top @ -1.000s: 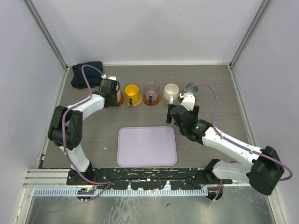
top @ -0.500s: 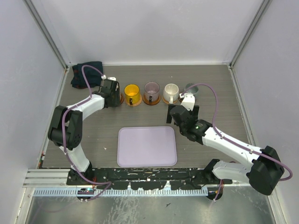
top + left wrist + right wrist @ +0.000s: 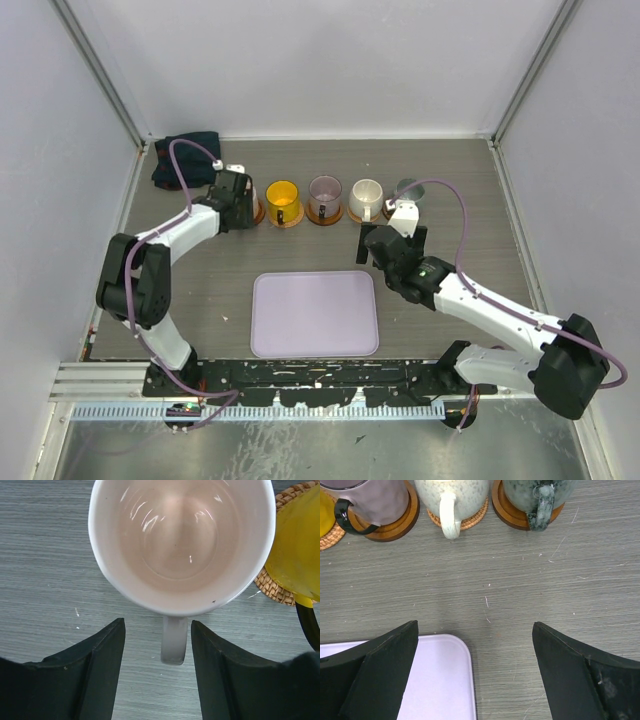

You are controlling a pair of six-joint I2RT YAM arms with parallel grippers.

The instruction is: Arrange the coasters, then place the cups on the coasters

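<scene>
**Five cups lined up, left jaws astride the pink handle**

Along the far side of the table (image 3: 200,300) runs the full row: pink cup (image 3: 182,535) at the left end, then yellow cup (image 3: 283,201), purple cup (image 3: 325,197), cream cup (image 3: 366,197) and grey-green cup (image 3: 408,189). The right wrist view shows the last three each sitting on one of the coasters (image 3: 395,527), and a woven coaster (image 3: 272,587) peeks out under the yellow.

The left gripper (image 3: 157,625) hangs right at the pink cup, jaws partly open. One finger sits on each side of the handle (image 3: 175,640) with a gap on both sides, gripping nothing. The cup hides its own coaster from the wrist camera. From above only a brown sliver shows beside the gripper, so how well it's centred I can't tell.

The right gripper (image 3: 474,625) is spread wide and empty over bare table, between the lavender tray (image 3: 420,680) and the row.

Now the danger. That handle sits between the left fingers, so any sideways drift on the way out would likely hook it. That could spin the pink cup or drag it off its coaster. The yellow cup stands just beside it and would take the knock. A straight lift or pull-back looks like the safe exit.

On the right, the cream and grey-green handles point toward those wide jaws. A forward creep could clip one and twist a finished cup out of line.
</scene>
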